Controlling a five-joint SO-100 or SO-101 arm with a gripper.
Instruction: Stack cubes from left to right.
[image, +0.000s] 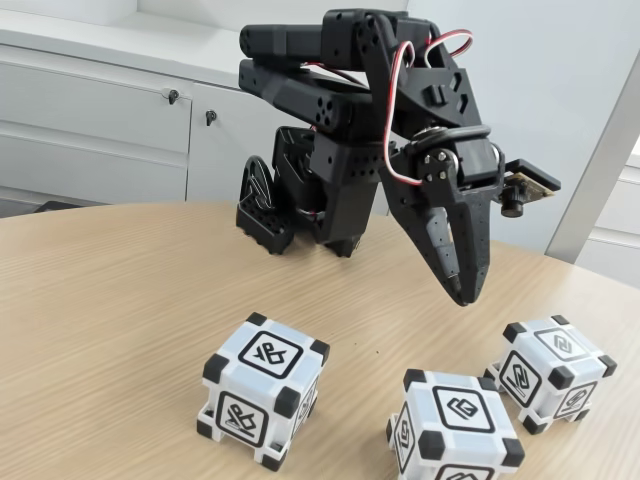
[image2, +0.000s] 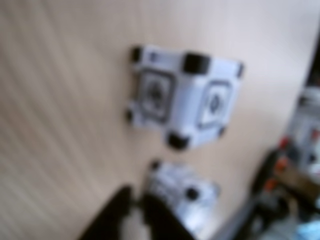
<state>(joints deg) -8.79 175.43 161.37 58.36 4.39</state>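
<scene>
Gripper (image: 458, 290) nearly closed, empty, raised above three cubes (image: 264, 388), touching nothing

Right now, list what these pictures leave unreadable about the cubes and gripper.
- Middle cube: its bottom is cut off by the fixed view's lower edge.
- Glyphs on the cube in the wrist view: blurred, unreadable.
- Gripper: seen side-on in the fixed view, blurred in the wrist view; opening unclear.
</scene>
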